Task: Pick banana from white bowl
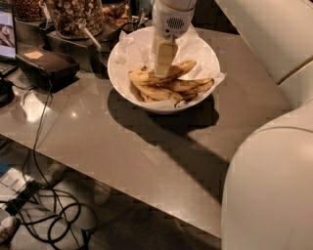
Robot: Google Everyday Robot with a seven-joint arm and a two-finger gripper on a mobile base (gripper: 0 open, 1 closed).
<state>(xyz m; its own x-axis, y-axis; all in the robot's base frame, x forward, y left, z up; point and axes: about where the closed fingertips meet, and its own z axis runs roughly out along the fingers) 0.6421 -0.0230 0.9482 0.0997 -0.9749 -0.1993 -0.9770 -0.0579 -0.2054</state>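
Observation:
The white bowl [122, 51], lined with crinkled white paper, stands on the grey table at the top centre. Several freckled yellow bananas lie in it. The banana [185, 67], the longest and thickest, lies on top of the pile and runs from the left up to the right. Slimmer bananas with dark edges [191, 86] lie under it. My gripper [163, 68] reaches straight down into the bowl from above. Its tan tip rests at the middle of the top banana and hides that part of it.
Glass jars of snacks [73, 14] and a black box [46, 62] stand left of the bowl, with a screen [6, 29] at the far left. Cables [49, 215] run down over the table's front edge to the floor. My white body [274, 185] fills the right side.

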